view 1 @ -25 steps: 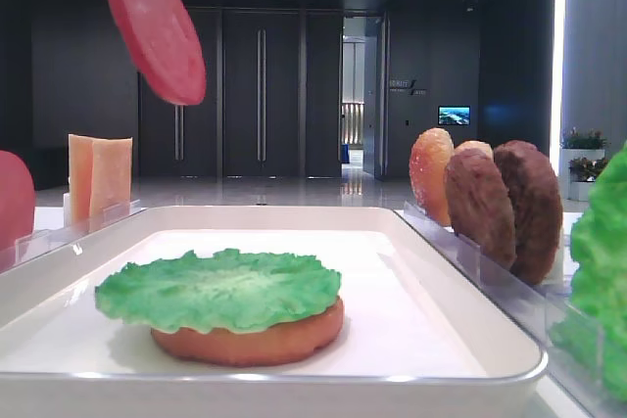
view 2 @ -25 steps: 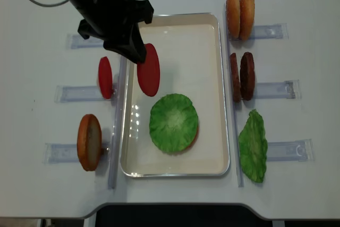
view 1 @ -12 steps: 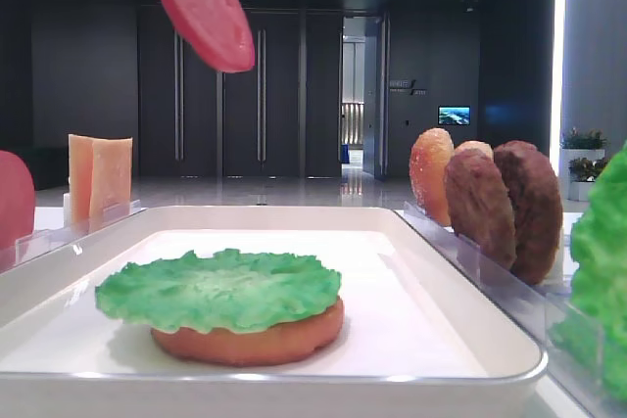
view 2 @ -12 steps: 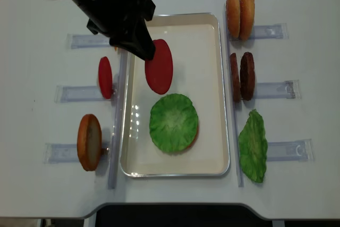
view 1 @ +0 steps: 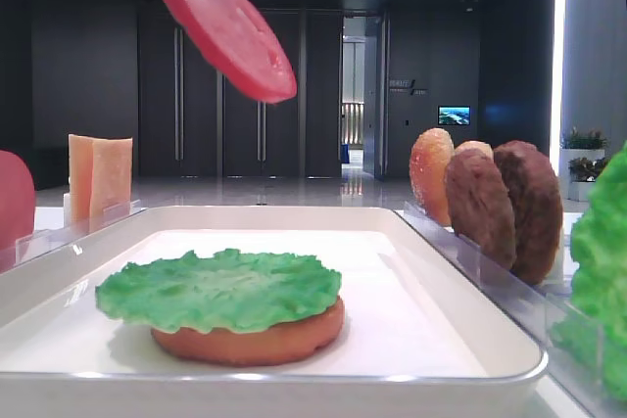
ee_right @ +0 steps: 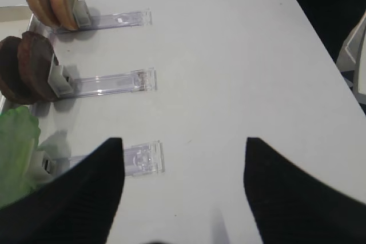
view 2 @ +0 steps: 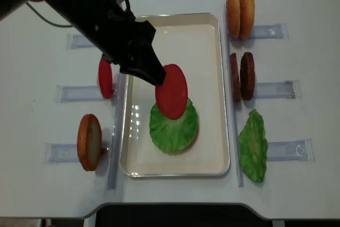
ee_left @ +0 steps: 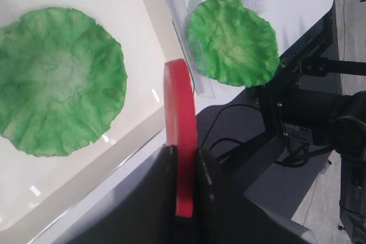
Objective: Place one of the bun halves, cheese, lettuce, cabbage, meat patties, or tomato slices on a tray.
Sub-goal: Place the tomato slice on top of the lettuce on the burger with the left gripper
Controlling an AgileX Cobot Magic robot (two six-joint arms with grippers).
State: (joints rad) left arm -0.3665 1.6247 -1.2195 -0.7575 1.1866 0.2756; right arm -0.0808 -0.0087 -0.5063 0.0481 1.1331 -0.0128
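on the left of the overhead view a bun half (view 2: 89, 142) stands upright in a clear rack (view 2: 64, 152), and far of it a second tomato slice (view 2: 105, 77) stands in its own rack. the left gripper (view 2: 150, 73) is clamped on the edge of a tomato slice (view 2: 171, 91), holding it tilted in the air over the white tray (view 2: 207, 41), above the far edge of the lettuce (view 2: 173, 125) that lies on a bun half (view 1: 250, 340) on the tray. right of the tray, racks hold two bun halves (view 2: 239, 14) far, two meat patties (view 2: 241, 76) in the middle, and a lettuce leaf (view 2: 253, 145) near. the right gripper (ee_right: 182, 190) shows in its wrist view with fingers (ee_right: 86, 192) spread apart over the bare table (ee_right: 229, 55).
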